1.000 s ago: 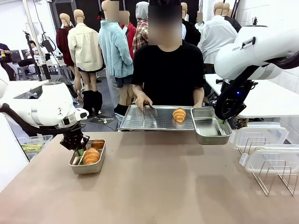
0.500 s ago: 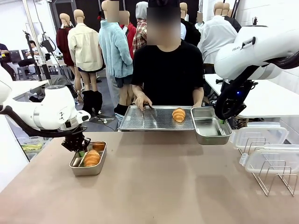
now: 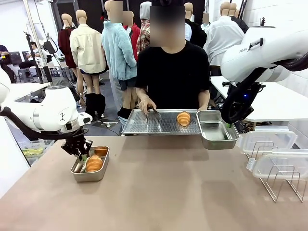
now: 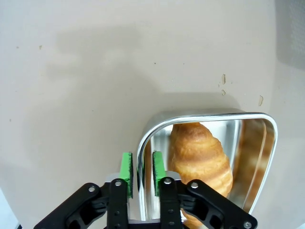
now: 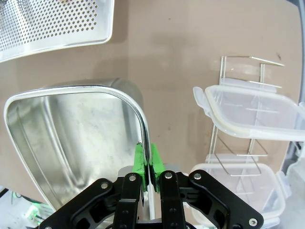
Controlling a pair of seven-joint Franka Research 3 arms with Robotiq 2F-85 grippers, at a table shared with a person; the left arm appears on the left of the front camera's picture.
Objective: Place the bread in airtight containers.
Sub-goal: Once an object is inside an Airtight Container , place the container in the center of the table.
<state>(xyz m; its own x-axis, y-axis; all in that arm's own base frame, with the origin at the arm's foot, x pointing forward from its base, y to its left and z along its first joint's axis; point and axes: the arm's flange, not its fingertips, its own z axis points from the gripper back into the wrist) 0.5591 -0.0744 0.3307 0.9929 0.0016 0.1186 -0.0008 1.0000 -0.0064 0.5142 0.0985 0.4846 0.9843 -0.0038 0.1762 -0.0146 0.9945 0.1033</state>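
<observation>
Loosened since a second ago, the left gripper (image 3: 83, 156) (image 4: 141, 164) now stands with its green pads (image 4: 126, 167) a little apart, one on either side of the left tin's (image 3: 89, 176) (image 4: 209, 116) wall, a sliver of gap showing on both sides, so it is no longer pinching. Beyond that, the brown table (image 3: 168, 192) runs across to the person, whose hand (image 3: 147, 106) rests at the far edge of the perforated steel tray (image 3: 144, 122) (image 5: 47, 24). At the table's right end two clear lids (image 3: 267, 139) (image 5: 257, 112) lean in a wire rack (image 3: 284, 185). Just beside the tray's right end is the right tin (image 3: 219, 143) (image 5: 62, 133), with bare steel inside, and the right gripper (image 3: 230, 126) (image 5: 148, 160) is clamped tight on its side wall. One roll (image 3: 94, 163) (image 4: 198, 152) lies inside the left tin near the table's left edge; the other roll (image 3: 183, 118) sits on the tray, toward its right side.
</observation>
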